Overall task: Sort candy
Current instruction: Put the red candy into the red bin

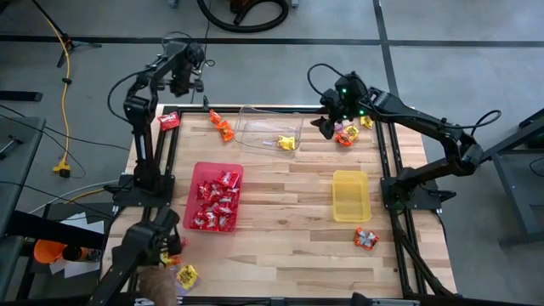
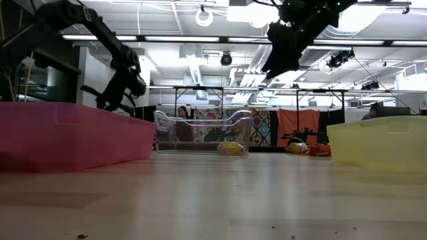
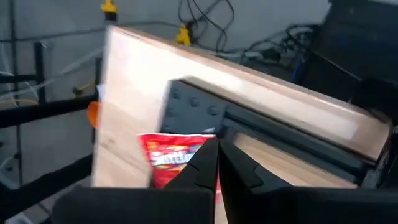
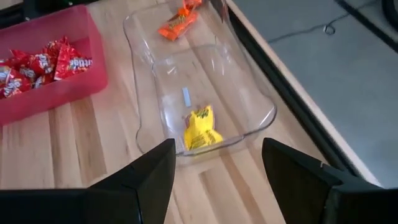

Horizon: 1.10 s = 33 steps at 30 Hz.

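Candy: small shiny wrapped packets, spread over the table (image 1: 289, 183). A heap of red packets (image 1: 217, 200) fills the red tray (image 1: 198, 172) toward the left edge. One yellow packet (image 1: 286, 143) lies in the clear tray (image 1: 255, 115) at the far edge; an orange packet (image 1: 223, 127) lies on bare wood just beside that tray. A red packet (image 1: 169, 121) sits at the far left corner, a small orange cluster (image 1: 347, 134) at the far right corner, and an orange-red packet (image 1: 366, 239) near the right edge, close to the near corner. The yellow tray (image 1: 350, 195) looks empty.

Judgement on handling: packets light, soft, crinkly; foil slippery, so they slide when nudged. Best taken across the flat middle, or by a crimped end, with a pinch from above.

Left claw (image 3: 214, 162): fingers pressed together, nothing between them, held above the far left corner with the red packet just below and in front.

Right claw (image 4: 214, 171): fingers spread wide, empty, raised over the far right part of the table, beside the orange cluster. Its wrist view looks down on the clear tray and yellow packet, both apart from it.
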### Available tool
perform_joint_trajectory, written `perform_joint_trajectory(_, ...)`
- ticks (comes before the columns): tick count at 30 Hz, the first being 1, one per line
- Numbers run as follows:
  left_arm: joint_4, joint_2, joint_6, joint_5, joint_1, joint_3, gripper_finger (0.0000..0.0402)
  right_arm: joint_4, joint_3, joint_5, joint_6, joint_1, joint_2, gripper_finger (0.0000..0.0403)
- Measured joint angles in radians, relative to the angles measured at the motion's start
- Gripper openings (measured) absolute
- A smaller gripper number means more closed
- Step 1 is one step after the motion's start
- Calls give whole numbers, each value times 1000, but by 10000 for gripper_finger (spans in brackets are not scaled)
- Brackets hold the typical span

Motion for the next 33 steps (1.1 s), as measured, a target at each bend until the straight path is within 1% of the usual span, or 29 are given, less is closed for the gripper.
perform_joint_trajectory(2,-3,32,2,50,13,3,0,-21,0,-1,5,0,0,236)
perform_joint_trajectory(5,-30,45,-5,5,7,15,0,-41,0,-1,0,0,0,236)
perform_joint_trajectory(8,-74,48,24,-2,-14,7,0,-44,0,-1,4,0,0,236)
perform_joint_trajectory(12,-150,46,-15,-104,-62,-27,0,-35,0,13,-1,0,0,236)
perform_joint_trajectory(14,-158,46,-17,-157,-90,-56,0,-21,0,23,-2,0,0,236)
perform_joint_trajectory(17,-153,47,-19,-203,-130,-78,0,7,0,24,-2,0,0,236)
perform_joint_trajectory(18,-148,47,-39,-217,-145,-79,0,17,0,24,-2,0,0,236)
perform_joint_trajectory(21,-145,33,-223,-229,-201,-81,0,43,0,24,-3,0,0,236)
perform_joint_trajectory(24,-86,10,-281,-302,-268,-99,0,65,0,24,-3,0,0,236)
perform_joint_trajectory(25,-81,8,-303,-303,-281,-113,0,66,0,24,-3,0,0,236)
perform_joint_trajectory(28,-93,8,-383,-281,-266,-182,0,58,0,25,-3,0,0,236)
perform_joint_trajectory(30,-109,7,-430,-246,-244,-238,0,48,0,25,-6,0,0,236)
perform_joint_trajectory(33,-55,-19,-523,-188,-230,-333,0,44,0,26,-41,0,0,236)
